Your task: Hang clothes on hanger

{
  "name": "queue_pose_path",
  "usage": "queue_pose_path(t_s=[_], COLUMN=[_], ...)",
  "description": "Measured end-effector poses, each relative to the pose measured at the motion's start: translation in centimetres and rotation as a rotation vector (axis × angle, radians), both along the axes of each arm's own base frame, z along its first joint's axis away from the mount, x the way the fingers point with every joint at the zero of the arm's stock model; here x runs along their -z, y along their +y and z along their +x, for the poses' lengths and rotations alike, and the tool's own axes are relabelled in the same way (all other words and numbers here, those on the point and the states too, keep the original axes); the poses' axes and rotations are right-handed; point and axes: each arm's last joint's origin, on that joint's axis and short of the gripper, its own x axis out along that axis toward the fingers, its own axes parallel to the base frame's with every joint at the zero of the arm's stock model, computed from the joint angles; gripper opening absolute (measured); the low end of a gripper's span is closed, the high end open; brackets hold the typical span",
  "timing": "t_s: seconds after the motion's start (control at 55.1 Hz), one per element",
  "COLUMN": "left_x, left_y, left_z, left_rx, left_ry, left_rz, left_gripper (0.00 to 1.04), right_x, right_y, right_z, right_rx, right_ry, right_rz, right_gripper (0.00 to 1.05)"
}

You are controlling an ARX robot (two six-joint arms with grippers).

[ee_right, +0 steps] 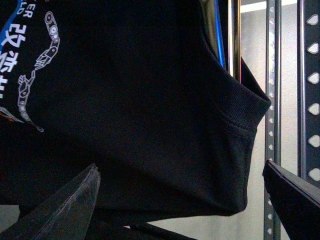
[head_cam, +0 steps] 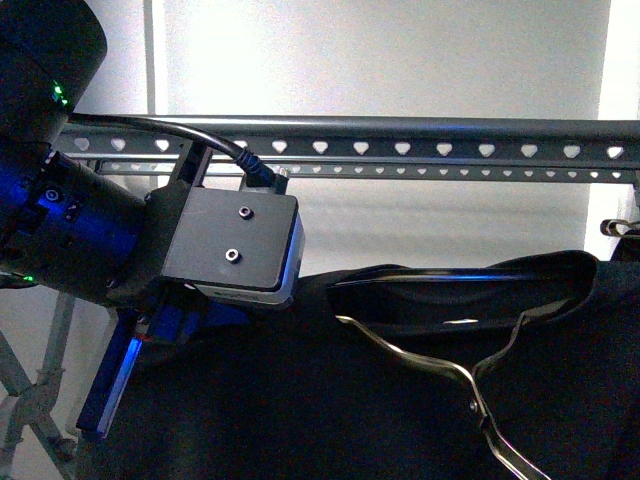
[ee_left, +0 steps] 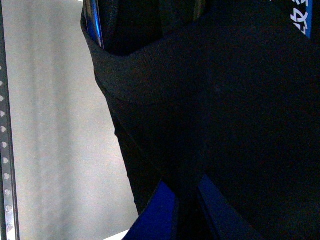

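Note:
The clothes [head_cam: 350,410], a black T-shirt, hang in front of me around the hanger, a thin chrome wire frame, below a dark grey rack rail with heart-shaped holes. My left gripper [head_cam: 140,345] is at the shirt's left shoulder. In the left wrist view its blue fingers [ee_left: 160,215] are shut on the black fabric [ee_left: 225,125] under the ribbed collar band [ee_left: 150,75]. My right gripper [ee_right: 180,200] is open, with a loose corner of the shirt [ee_right: 150,125] hanging between its dark fingers [ee_right: 65,205], not pinched. White and blue print [ee_right: 30,75] shows on the chest.
The thin chrome wire frame [head_cam: 440,365] sits inside the shirt's neck opening, and its rods [ee_right: 232,35] run beside the collar. A second holed rail [head_cam: 450,172] runs behind the first. Crossed rack legs [head_cam: 30,400] stand at the lower left. A pale wall lies behind.

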Motion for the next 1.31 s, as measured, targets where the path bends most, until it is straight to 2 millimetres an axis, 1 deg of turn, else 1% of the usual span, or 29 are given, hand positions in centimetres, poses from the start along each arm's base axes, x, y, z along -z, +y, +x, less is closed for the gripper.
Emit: queue_pose_path(t_s=[0.091,0.182,0.417,0.526,0.599,0.672,0.744,0.799,0.871,0.944,0.998,1.107,1.144,1.18,1.198,1.307], left_x=[0.0,0.0,0.0,0.0,0.0,0.0,0.0,0.0,0.0,0.0,0.0,-0.1,-0.2,-0.3,-0.4,-0.5], left_y=[0.0,0.0,0.0,0.0,0.0,0.0,0.0,0.0,0.0,0.0,0.1,0.1,0.1,0.1,0.0,0.0], left_z=[0.0,0.0,0.0,0.0,0.0,0.0,0.0,0.0,0.0,0.0,0.0,0.1,0.1,0.1,0.1,0.1], left_rx=[0.001,0.002,0.003,0.003,0.002,0.002,0.002,0.001,-0.002,-0.006,-0.007,-0.010,-0.009,-0.009,-0.008,0.006], left_ry=[0.000,0.000,0.000,0.000,0.000,0.000,0.000,0.000,-0.001,-0.001,-0.001,0.000,-0.004,-0.009,-0.010,-0.015], left_rz=[-0.001,-0.001,-0.001,-0.001,0.000,0.000,0.000,0.000,0.001,0.003,0.002,-0.004,-0.006,-0.007,-0.008,-0.014], left_gripper=[0.05,0.05,0.05,0.05,0.05,0.05,0.05,0.05,0.05,0.05,0.05,0.05,0.05,0.05,0.06,0.27], right_x=[-0.5,-1.1,-2.6,-2.9,-2.8,-2.7,-2.6,-2.4,-2.2,-2.1,-2.2,-2.0,-1.9,-1.9,-1.8,-1.3], right_y=[0.4,0.6,1.1,1.4,1.7,2.0,2.3,2.8,3.2,3.6,3.6,3.6,3.6,3.5,3.4,2.7], right_z=[1.5,2.7,5.2,6.2,6.7,7.1,7.4,7.6,7.9,8.3,8.4,8.5,8.4,8.4,8.4,8.0], right_rx=[0.007,0.022,0.059,0.081,0.088,0.099,0.105,0.112,0.114,0.121,0.123,0.127,0.129,0.129,0.132,0.141], right_ry=[-0.003,-0.004,0.000,0.015,0.027,0.043,0.054,0.065,0.065,0.051,0.042,0.008,-0.007,-0.012,-0.015,0.002], right_rz=[-0.026,-0.021,0.005,0.027,0.041,0.058,0.067,0.077,0.085,0.097,0.108,0.135,0.134,0.136,0.138,0.162], right_gripper=[0.97,0.97,0.97,0.97,0.91,0.80,0.73,0.62,0.52,0.38,0.31,0.12,0.07,0.04,0.04,0.04])
